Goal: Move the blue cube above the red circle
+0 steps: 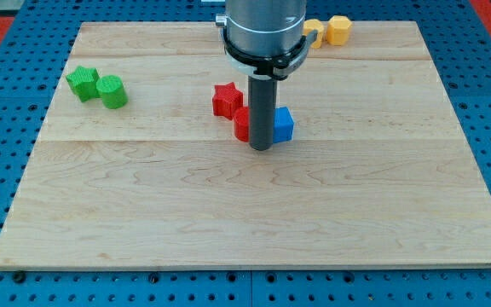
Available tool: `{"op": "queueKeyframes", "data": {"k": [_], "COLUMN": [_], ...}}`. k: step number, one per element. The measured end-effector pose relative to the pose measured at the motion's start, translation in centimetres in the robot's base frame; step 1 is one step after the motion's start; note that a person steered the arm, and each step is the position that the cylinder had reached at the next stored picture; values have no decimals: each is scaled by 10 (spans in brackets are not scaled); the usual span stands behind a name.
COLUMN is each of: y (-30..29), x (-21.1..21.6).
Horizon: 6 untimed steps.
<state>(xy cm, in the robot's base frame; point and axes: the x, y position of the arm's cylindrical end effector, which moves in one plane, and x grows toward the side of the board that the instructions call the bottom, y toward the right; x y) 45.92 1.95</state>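
The blue cube [283, 124] sits near the middle of the wooden board, partly hidden behind my rod. The red circle [241, 124] lies just to its left, also partly hidden by the rod. My tip [261, 148] rests on the board between the two, at their lower edge, touching or nearly touching both. A red star [226, 99] sits just up and left of the red circle, touching it.
A green star [82, 83] and a green cylinder [112, 91] sit together at the view's left. Two yellow blocks [337, 30] sit at the board's top edge, one partly behind the arm. The board [245, 213] lies on a blue pegboard.
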Motion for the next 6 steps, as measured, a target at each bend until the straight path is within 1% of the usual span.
{"op": "queueKeyframes", "data": {"k": [1,2,4,5,6], "y": [15,45,26,58,52], "x": [16,-16,-123,-74,-29]}}
